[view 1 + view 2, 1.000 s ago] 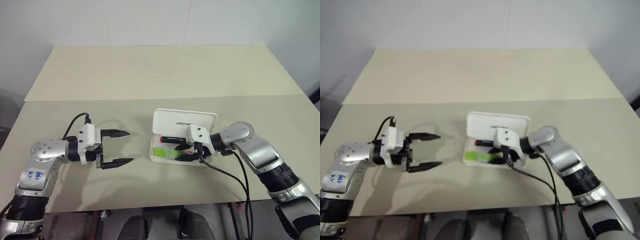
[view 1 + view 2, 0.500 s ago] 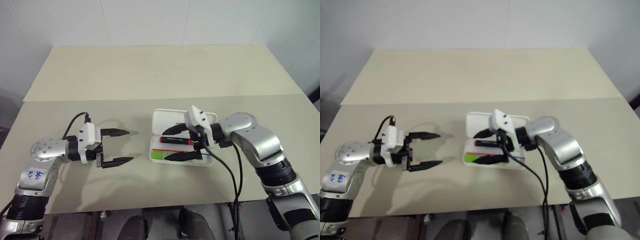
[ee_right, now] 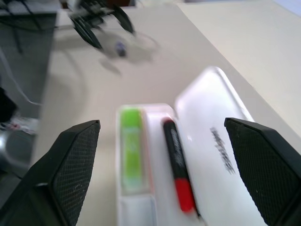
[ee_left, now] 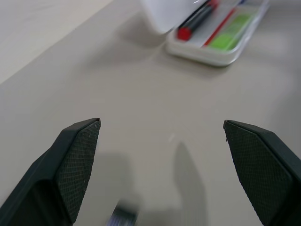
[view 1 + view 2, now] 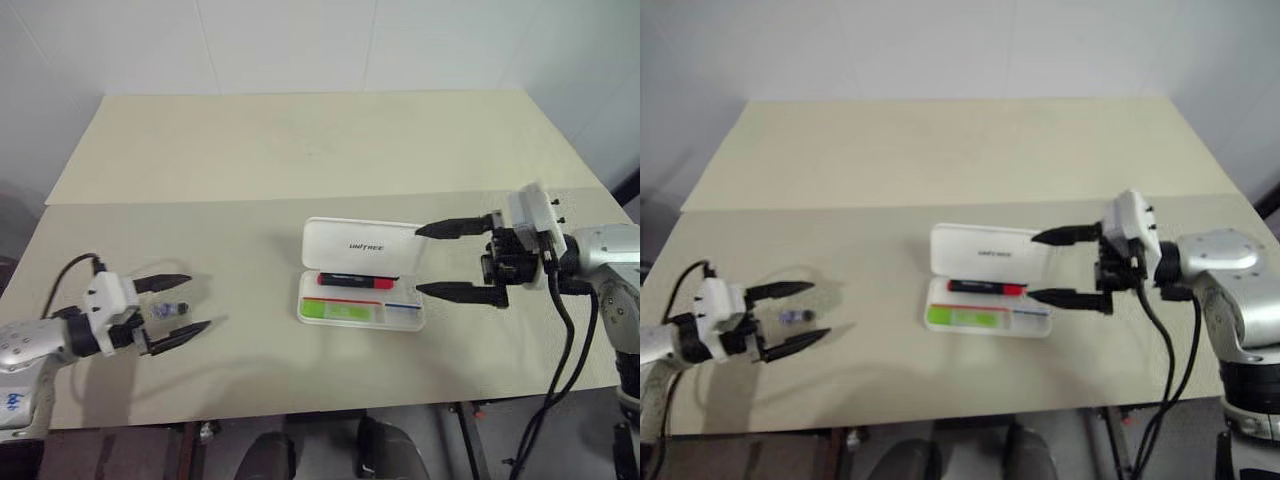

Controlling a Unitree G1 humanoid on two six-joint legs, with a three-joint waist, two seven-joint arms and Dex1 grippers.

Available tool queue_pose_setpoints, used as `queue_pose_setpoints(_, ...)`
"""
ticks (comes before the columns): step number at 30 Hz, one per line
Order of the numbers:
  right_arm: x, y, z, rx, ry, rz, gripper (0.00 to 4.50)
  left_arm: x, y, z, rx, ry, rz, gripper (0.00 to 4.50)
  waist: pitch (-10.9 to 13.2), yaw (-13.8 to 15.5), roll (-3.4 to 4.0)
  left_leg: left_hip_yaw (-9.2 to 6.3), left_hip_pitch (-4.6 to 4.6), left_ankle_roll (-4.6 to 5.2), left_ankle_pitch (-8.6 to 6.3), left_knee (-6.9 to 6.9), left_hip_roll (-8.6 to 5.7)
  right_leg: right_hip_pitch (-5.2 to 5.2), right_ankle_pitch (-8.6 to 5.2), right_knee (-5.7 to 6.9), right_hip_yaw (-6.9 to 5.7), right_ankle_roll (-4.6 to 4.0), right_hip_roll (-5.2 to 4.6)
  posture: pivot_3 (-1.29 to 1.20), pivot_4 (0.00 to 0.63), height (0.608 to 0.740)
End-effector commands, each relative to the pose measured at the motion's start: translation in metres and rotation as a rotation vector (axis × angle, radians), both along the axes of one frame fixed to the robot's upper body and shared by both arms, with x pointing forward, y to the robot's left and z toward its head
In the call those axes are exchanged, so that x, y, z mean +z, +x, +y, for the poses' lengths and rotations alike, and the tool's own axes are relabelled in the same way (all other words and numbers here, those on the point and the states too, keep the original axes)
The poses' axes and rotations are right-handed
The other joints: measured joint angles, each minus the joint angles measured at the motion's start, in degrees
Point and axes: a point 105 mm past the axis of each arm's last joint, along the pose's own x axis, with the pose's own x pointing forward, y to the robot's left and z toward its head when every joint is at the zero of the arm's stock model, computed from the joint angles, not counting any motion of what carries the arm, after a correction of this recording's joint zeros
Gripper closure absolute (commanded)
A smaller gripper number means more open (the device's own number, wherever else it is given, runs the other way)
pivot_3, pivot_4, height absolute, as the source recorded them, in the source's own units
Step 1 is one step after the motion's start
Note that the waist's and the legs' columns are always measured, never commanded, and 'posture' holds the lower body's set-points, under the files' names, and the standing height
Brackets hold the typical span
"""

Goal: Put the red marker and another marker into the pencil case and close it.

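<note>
The white pencil case (image 5: 340, 238) lies open at the table's middle, its lid tilted back. Inside, the red marker (image 5: 355, 281) lies along the back and the lime-green highlighter (image 5: 340, 311) along the front. My right gripper (image 5: 419, 261) hovers just right of the case, open and empty, pointing left at it. Far to the left my left gripper (image 5: 199, 302) is open near the table's front, pointing right toward the case. The right wrist view looks down on the marker (image 3: 178, 169) and highlighter (image 3: 131, 150) in the tray.
A small dark object (image 5: 170, 309) lies on the table between my left gripper's fingers. The beige table (image 5: 300, 150) stretches wide behind the case, with a seam across its middle. A cable hangs from my right wrist by the front edge.
My right gripper opened, lifted out of the case and drew back to the right. My left gripper pulled away to the left, and the small dark object now shows between its fingers.
</note>
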Motion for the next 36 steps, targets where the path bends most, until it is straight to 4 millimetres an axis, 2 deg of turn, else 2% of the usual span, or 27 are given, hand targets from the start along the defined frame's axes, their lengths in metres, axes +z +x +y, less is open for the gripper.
queue_pose_setpoints(1,0.005,0.002,-0.014,-0.035,-0.039,-0.075,0.04,0.002,-0.003,0.024,0.055,0.056,-0.027,0.0,0.0,0.1,0.0,0.02,-0.01,0.0,0.0,0.0,0.0,-0.02,0.0,0.0,0.01,0.0,0.0,0.0,0.15,0.74)
queue_pose_setpoints(7,0.002,0.003,-0.009,-0.025,-0.04,-0.1,0.04,-0.014,0.006,0.038,0.063,0.08,0.023,0.0,0.0,0.2,0.01,0.06,-0.02,0.0,0.0,-0.02,0.01,-0.07,0.01,0.02,-0.02,-0.01,0.0,0.0,0.15,0.74)
queue_pose_setpoints(12,0.001,0.003,-0.006,-0.026,-0.052,-0.115,0.04,-0.026,0.022,0.035,0.022,0.084,0.061,0.0,0.0,0.25,0.0,0.08,-0.04,0.0,0.0,-0.01,-0.01,-0.07,0.02,0.05,-0.06,-0.03,0.0,0.0,0.15,0.74)
queue_pose_setpoints(19,0.001,0.0,-0.004,-0.033,-0.059,-0.119,0.04,-0.04,0.032,0.022,-0.051,0.068,0.101,0.0,-0.02,0.28,0.0,0.23,0.0,0.01,0.0,-0.01,0.0,-0.12,0.02,0.11,-0.11,-0.03,-0.01,0.0,0.15,0.74)
queue_pose_setpoints(20,0.001,-0.001,-0.004,-0.034,-0.061,-0.119,0.0,-0.041,0.03,0.019,-0.07,0.057,0.116,0.42,-0.02,0.32,-0.01,0.25,0.01,0.01,0.0,0.0,-0.01,-0.11,0.02,0.12,-0.1,-0.03,-0.03,0.0,0.15,0.74)
queue_pose_setpoints(23,0.002,-0.003,-0.004,-0.039,-0.064,-0.123,0.0,-0.045,0.026,0.016,-0.106,0.052,0.147,1.22,-0.03,0.36,-0.01,0.25,0.01,0.01,0.0,0.02,-0.02,-0.1,0.02,0.15,-0.1,-0.02,-0.06,0.0,0.15,0.74)
queue_pose_setpoints(29,0.005,-0.005,-0.005,-0.047,-0.067,-0.131,0.0,-0.051,0.017,0.016,-0.118,0.05,0.185,3.35,-0.05,0.28,0.01,0.28,0.08,0.01,0.0,0.02,0.0,-0.11,0.02,0.25,-0.08,-0.03,-0.07,0.0,0.15,0.74)
queue_pose_setpoints(31,0.005,-0.005,-0.004,-0.046,-0.068,-0.133,0.0,-0.049,0.019,0.013,-0.101,0.034,0.16,4.03,-0.05,0.28,0.02,0.28,0.1,0.01,0.0,0.02,0.01,-0.11,0.02,0.25,-0.08,-0.03,-0.08,0.0,0.15,0.74)
queue_pose_setpoints(36,0.004,-0.005,-0.004,-0.046,-0.072,-0.131,0.0,-0.038,0.025,0.001,-0.093,0.0,0.103,4.1,-0.07,0.62,0.01,0.23,0.08,0.03,0.01,0.06,-0.04,-0.1,0.05,0.31,-0.08,-0.07,-0.18,0.0,0.15,0.74)
